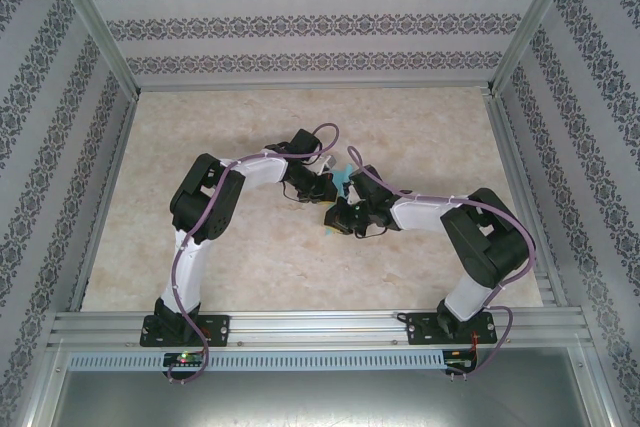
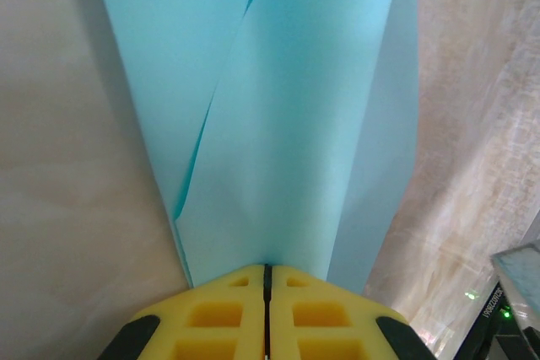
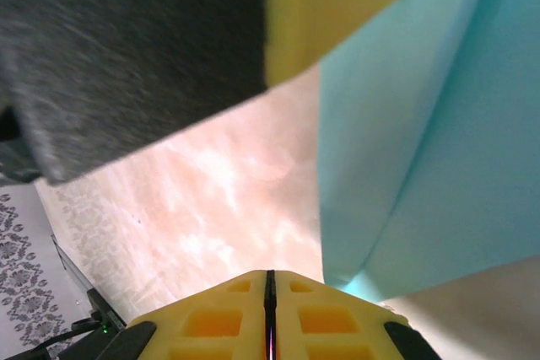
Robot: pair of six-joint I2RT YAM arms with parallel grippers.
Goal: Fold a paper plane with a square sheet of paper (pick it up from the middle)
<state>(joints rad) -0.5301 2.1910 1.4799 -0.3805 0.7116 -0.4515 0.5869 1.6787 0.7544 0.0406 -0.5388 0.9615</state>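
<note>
The turquoise sheet of paper (image 2: 287,115) is folded into long overlapping layers with a crease running along it. My left gripper (image 2: 267,267) is shut on its near edge, and the paper rises straight out from between the yellow pads. In the top view the paper (image 1: 343,181) shows as a small turquoise patch held above the table's middle, between my left gripper (image 1: 322,190) and right gripper (image 1: 338,217). My right gripper (image 3: 269,273) is shut with nothing in its seam. The paper (image 3: 422,149) hangs just to the right of its right finger (image 3: 337,318).
The left gripper's yellow finger (image 3: 337,6) and dark body (image 3: 126,56) are close beside the right gripper. The marbled table (image 1: 250,267) is bounded by aluminium rails (image 1: 300,322) in front and patterned walls (image 1: 60,147) at the sides and back.
</note>
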